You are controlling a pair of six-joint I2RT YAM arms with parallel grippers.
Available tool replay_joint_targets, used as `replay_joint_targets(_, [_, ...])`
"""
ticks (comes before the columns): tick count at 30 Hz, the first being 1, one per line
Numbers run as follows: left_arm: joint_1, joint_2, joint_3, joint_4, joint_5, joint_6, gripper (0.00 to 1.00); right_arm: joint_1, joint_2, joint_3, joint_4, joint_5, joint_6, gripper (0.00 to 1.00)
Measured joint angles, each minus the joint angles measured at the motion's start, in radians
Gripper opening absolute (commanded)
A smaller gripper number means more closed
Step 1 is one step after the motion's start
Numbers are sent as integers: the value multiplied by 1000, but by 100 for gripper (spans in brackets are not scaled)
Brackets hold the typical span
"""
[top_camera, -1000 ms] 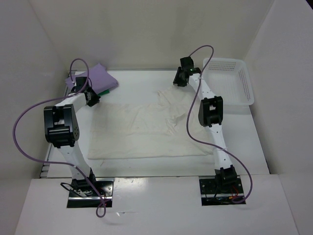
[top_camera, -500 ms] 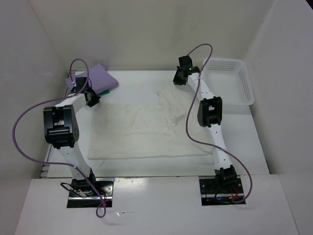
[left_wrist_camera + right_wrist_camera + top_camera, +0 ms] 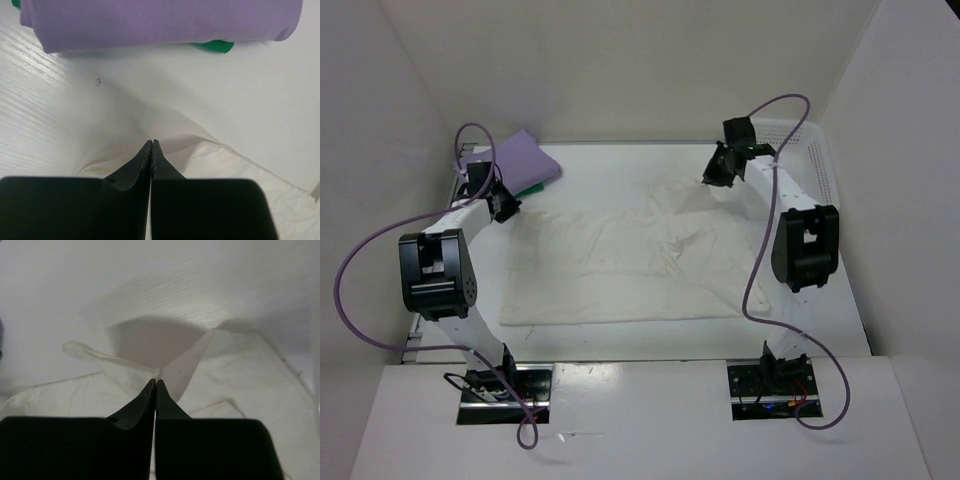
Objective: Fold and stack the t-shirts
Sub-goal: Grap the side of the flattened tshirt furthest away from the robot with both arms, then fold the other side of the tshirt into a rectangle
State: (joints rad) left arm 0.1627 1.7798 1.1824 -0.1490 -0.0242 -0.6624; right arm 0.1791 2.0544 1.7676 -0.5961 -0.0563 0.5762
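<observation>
Cream shirt (image 3: 620, 265) lies spread over mid bench (image 3: 610, 165). It is mostly flat w/ creases, and its near hem runs approx parallel to the bench's near edge.

L gripper (image 3: 506, 208) sits at the shirt's far-L corner. In the L wrist view its fingers (image 3: 131, 174) are clenched tip to tip w/ no gap. Cream cloth tents up to the tips, so it's pinching that corner, w/ the fabric sloping down to both sides.

R gripper (image 3: 712, 180) is at the far-R part of the shirt, which is bunched & lifted off the bench there. In the R wrist view its fingers (image 3: 172, 407) are likewise clenched, w/ a peak of cream cloth caught at the tips. A fold stands up behind them & there is shadow under it. So both grippers are grasping the same shirt at its far side, L & R, well apart.

Purple shirt (image 3: 520, 160) is folded at the far-L corner of the bench, just beyond the L gripper. It lies on the green shirt (image 3: 532, 187), of which only a bit of edge sticks out. A strip of bare bench separates this stack from the cream shirt.

Basket (image 3: 825, 170) stands at far R against the wall. The R arm crosses in front of its L side. Purple cables (image 3: 360, 270) loop off both arms.
</observation>
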Motion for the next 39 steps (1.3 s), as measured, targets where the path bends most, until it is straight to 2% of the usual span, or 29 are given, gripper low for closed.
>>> replay_joint_targets(4, [6,-35,-19,-1,4,0,0,-45,-168,-186,62,-6,10,0])
replay_joint_targets(10, [7,-126,-69,-10,9,0,0,-70,-323,-424,74,-5,10,0])
replay_joint_targets(17, [20,-259,-128,-57,15,3,0,-68,-575,-623,55,-5,31,0])
replay_joint_targets(21, [26,-309,-159,-76,15,4,0,-68,-748,-697,31,-4,55,0])
replay_joint_targets(27, [27,-365,-200,-116,15,5,0,-68,-911,-801,-33,-7,79,0])
replay_joint_targets(31, [29,-396,-237,-145,14,5,0,-68,-980,-858,-108,-24,97,0])
replay_joint_targets(39, [35,-438,-259,-211,10,8,0,-75,-1021,-861,-234,-79,123,0])
